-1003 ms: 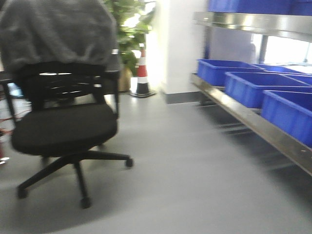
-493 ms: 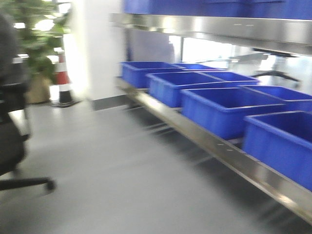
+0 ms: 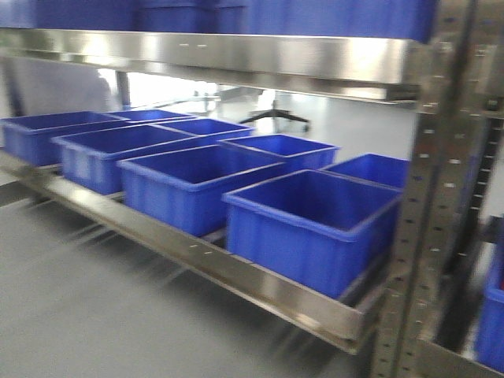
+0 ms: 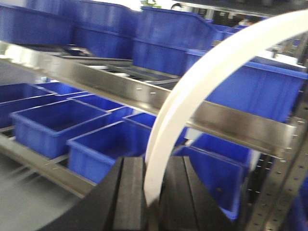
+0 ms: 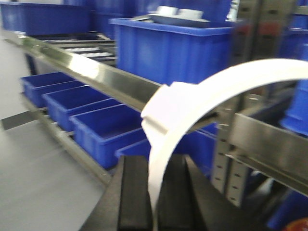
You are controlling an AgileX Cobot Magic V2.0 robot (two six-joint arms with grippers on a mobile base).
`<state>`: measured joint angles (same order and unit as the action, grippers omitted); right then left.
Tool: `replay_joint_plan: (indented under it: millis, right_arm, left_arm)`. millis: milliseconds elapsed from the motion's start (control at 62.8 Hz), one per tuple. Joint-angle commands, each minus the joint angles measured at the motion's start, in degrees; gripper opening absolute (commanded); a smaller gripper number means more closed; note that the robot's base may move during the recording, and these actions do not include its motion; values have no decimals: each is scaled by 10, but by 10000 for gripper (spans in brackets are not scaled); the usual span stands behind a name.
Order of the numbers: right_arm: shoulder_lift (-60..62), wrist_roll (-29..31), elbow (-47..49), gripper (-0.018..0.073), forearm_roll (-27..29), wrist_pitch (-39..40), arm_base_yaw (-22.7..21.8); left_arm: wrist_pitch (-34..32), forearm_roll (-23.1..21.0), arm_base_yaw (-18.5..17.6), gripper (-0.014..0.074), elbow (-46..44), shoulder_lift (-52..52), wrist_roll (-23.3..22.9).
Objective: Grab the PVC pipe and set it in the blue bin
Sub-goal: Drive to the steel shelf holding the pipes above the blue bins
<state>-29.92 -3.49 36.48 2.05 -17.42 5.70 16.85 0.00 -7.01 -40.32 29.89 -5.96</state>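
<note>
Blue bins [image 3: 291, 244]; white pipe [image 4: 190, 91] — silver shelf [image 3: 236, 272]

The left gripper [image 4: 153, 166] faced forward, its 2 black fingers [image 4: 129, 192] standing side by side at the bottom of the left wrist view. They were closed tight on the end of a white, curved PVC pipe [image 4: 192, 86], which rose from between them and arched away to the right. The right gripper [image 5: 154, 166] sat in the same pose, its 2 black fingers [image 5: 132, 192] pinched on a white curved pipe in the same way. Whether both grippers held 1 pipe or 2 could not be told.
</note>
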Motion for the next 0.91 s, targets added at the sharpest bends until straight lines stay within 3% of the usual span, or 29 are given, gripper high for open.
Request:
replay_joint_plan:
  millis: [0, 891]
  right_arm:
    - [3, 2, 0, -169, -4, 16, 1]
    - [3, 2, 0, -169, -4, 16, 1]
  left_arm:
    - [-16, 3, 0, -111, 0, -4, -2]
    - [-16, 3, 0, -111, 0, -4, -2]
